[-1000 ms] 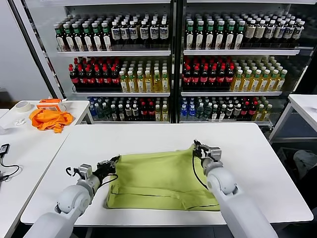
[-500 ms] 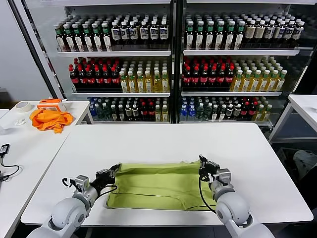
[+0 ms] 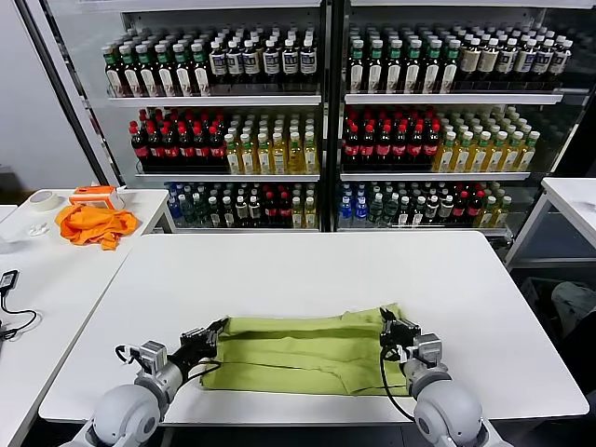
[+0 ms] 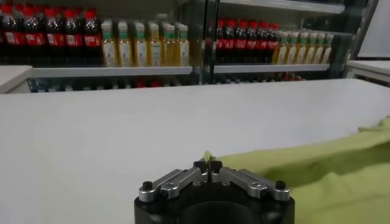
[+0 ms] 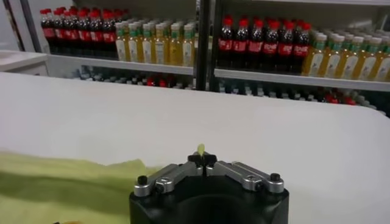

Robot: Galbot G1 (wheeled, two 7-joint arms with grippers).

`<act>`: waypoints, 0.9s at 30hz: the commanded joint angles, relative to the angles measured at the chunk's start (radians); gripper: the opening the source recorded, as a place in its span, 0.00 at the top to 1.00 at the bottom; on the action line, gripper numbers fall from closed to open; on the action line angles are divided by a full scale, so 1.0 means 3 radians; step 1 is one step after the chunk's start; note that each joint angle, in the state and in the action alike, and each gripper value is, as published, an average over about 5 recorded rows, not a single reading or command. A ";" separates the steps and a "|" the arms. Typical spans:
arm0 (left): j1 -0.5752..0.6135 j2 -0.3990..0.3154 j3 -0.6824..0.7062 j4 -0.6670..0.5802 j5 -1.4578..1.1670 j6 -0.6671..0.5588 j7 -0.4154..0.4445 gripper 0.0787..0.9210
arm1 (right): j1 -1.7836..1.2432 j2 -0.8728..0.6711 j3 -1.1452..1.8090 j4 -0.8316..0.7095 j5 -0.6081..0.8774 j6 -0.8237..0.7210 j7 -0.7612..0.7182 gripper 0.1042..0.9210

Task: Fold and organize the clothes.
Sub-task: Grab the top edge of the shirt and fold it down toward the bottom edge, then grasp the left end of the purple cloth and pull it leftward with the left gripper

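Both tools [image 3: 212, 332] [image 3: 386, 328] pinch T-shirt [image 3: 303, 352] corners; near hem hidden.

Your head camera looks forward and down over the white table [image 3: 307, 270] toward the far bottle shelves [image 3: 321, 121]. Each wrist camera sits low behind its own gripper, apparently facing the same shelves, sharing tabletop and T-shirt [image 3: 303, 352].

You see rounded grey arm shells, each trailing a looping black cable. The left pincer [image 4: 208, 165] and right pincer [image 5: 202, 159] show silver links, black screws, black housing.
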 commanded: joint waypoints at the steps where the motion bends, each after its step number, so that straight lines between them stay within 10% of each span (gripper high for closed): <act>1: 0.0250 0.0035 -0.0086 -0.0065 0.0090 -0.0014 0.0031 1.00 | -0.0141 -0.0042 0.0009 0.0079 -0.0113 0.0105 -0.0080 1.00; 11: 0.0334 -0.0040 -0.0128 -0.0168 0.0277 -0.0006 0.0001 0.96 | -0.0256 -0.0048 -0.0029 0.0028 -0.0422 0.0183 -0.0064 0.97; 17: 0.0421 -0.0078 -0.0295 -0.0345 0.0194 0.0008 -0.0137 0.76 | -0.0351 -0.0076 0.0159 0.0197 -0.0334 0.0186 -0.0060 0.78; 27: 0.0474 -0.0388 -0.0128 -0.0515 -0.0026 0.0478 -0.1324 0.41 | -0.0692 -0.0037 0.0584 0.0599 -0.0278 0.0174 -0.0033 0.43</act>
